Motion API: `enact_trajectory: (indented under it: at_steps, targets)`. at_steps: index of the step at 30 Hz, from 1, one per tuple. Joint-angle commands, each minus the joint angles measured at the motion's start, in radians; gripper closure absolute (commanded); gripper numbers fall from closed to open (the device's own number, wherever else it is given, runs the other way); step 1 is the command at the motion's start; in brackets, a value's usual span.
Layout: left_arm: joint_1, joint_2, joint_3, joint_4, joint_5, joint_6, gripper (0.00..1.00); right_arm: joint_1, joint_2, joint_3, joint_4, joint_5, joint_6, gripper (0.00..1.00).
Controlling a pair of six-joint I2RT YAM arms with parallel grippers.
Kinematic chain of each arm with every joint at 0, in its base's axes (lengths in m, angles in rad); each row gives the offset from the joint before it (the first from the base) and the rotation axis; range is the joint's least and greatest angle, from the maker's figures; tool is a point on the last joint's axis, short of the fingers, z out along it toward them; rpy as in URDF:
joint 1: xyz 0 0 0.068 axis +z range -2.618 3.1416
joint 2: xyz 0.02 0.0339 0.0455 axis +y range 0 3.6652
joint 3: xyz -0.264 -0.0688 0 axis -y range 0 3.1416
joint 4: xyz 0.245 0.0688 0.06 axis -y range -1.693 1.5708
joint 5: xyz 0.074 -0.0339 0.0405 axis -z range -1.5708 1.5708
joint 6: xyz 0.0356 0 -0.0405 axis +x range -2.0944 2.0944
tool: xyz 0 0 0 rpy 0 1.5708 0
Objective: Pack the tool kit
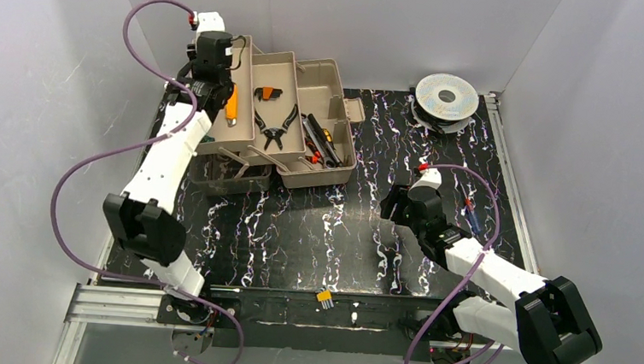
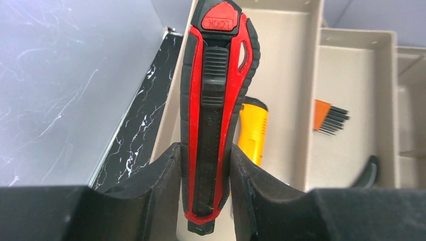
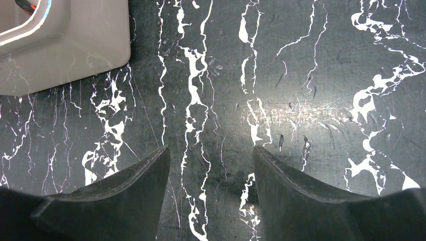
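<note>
Hanging over the leftmost fold-out tray (image 2: 286, 75) of the tan toolbox (image 1: 321, 83), the left claw (image 2: 205, 165) was seen closed narrowly on a red-and-black utility knife (image 2: 216, 100); both black pads were pressed against the knife's sides near one end, and the end marked "LOCK" was pointed away from the wrist; the knife was held above the tray floor, though how high could not be told. A yellow knife (image 2: 252, 130) was lying in that same tray, partly hidden behind the held knife; an orange hex key set (image 2: 329, 117) was lying in the middle tray (image 2: 351, 75) beside it; black pliers (image 1: 274, 114) were also laid in the middle tray, handles spread. Several more hand tools (image 1: 320, 139) with black and orange grips were piled in the deep body of the toolbox to the right; they were too small to be named singly. The toolbox was set at the far left of the black marbled bench (image 1: 340, 235). The right claw (image 3: 211, 150) was held wide and empty, just above bare bench, with a rounded tan corner of the toolbox near it on the left. A silver wire spool (image 1: 447, 96) was standing at the far right of the bench, well apart from both claws.
</note>
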Motion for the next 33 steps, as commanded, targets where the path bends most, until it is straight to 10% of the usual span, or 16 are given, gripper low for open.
enact_trajectory:
  at_steps: [1,7,9,11,33]
  targets:
    - [0.070,0.089,0.019,0.005,0.076,-0.027,1.00,-0.002,-0.005,-0.004,0.044,0.006,0.006,0.32]
    - [0.135,0.205,0.071,-0.010,0.171,-0.023,0.84,-0.003,-0.009,-0.010,0.046,0.012,0.006,0.32]
    - [0.147,0.224,0.099,-0.036,0.195,-0.024,0.55,-0.003,-0.009,-0.012,0.047,0.014,0.006,0.32]
    - [0.148,0.221,0.109,-0.057,0.229,-0.030,0.04,-0.003,-0.009,-0.012,0.049,0.013,0.006,0.32]
    - [0.029,-0.610,-0.767,0.335,0.513,-0.336,0.02,-0.002,-0.200,0.002,0.028,0.010,-0.069,0.29]
